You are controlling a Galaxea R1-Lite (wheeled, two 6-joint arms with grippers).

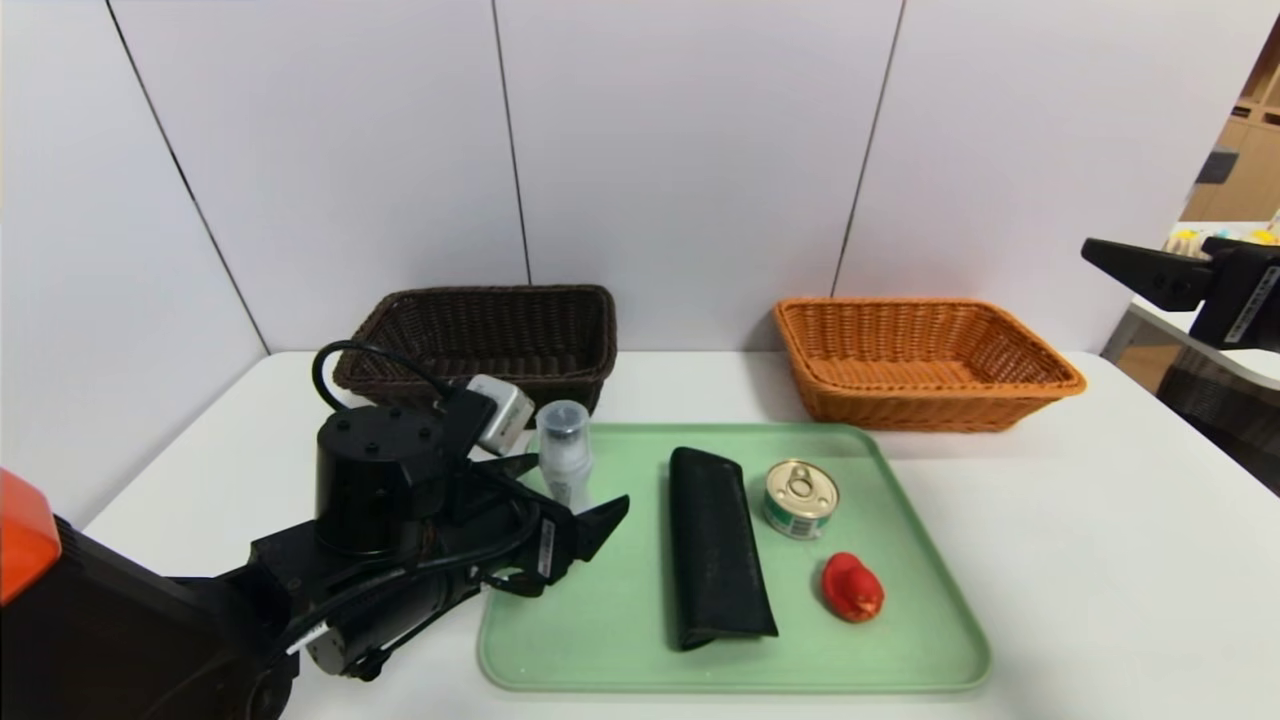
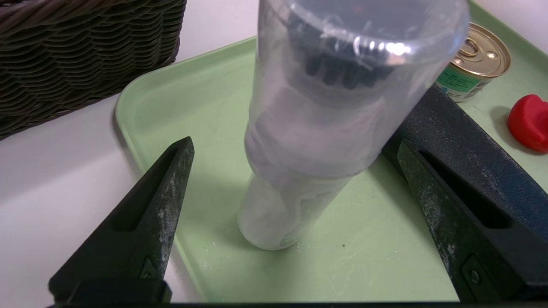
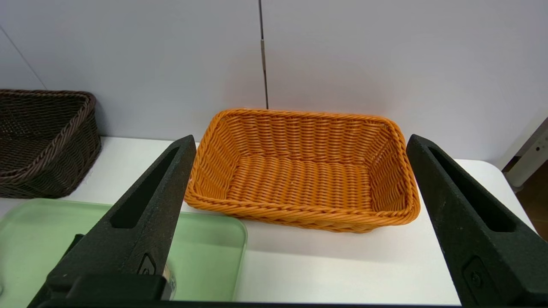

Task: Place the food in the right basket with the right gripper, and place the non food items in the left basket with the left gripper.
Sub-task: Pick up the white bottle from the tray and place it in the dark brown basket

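While the dark brown wicker basket [image 1: 480,340] sits at the far left of the white tabletop [image 1: 1080,560], the left gripper [image 1: 575,490] is at the near side of it, low over the left part of the green tray [image 1: 620,655]. Left gripper wide, fingers either side of the translucent bottle [image 1: 565,455], no grip on it. Bottle upright, clear cap up, on the tray's far left area, near the brown basket.

Next rightward, long black textured case [image 1: 715,550]: lies flat mid-tray, running far to near, nothing on top. Right of case, apart from it: small round tin can [image 1: 800,498], gold pull-ring lid up, green-and-white label, toward the tray's far right. Nearer than the can and slightly right, red lumpy object [image 1: 852,587], on tray, not touching the can.

Orange-tan wicker basket [image 1: 925,365]: far right of tabletop, beyond the tray's far right corner, interior bare. Right gripper [image 1: 1150,260] at the far right edge of the scene, raised, wide, holding nothing. Pale panelled wall [image 1: 690,150] behind both baskets.
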